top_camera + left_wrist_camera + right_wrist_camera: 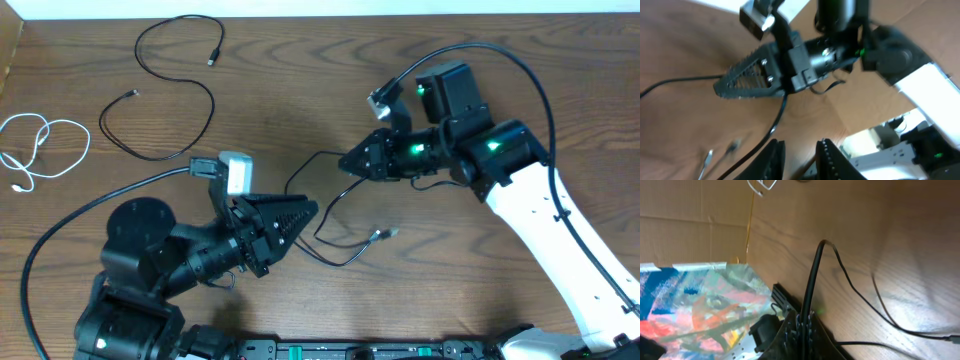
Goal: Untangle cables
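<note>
My right pincer (346, 162) clamps one black cable (813, 280), which trails beside my left pincer (311, 209) — fingers a little apart, holding nothing — the other black cable (212, 105) and the white cable (86, 140) lying well left of it.

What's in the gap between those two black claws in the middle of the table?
A thin black cable loops across that gap, from the right gripper toward the left gripper; otherwise bare table. The overhead view shows it.

Wooden desk (300, 70) from above: white cable (42, 130) coiled far left; looped black cable (212, 103) upper left; second black cable (345, 263) from right gripper (345, 163) tip, trailing past left gripper (308, 212).
</note>
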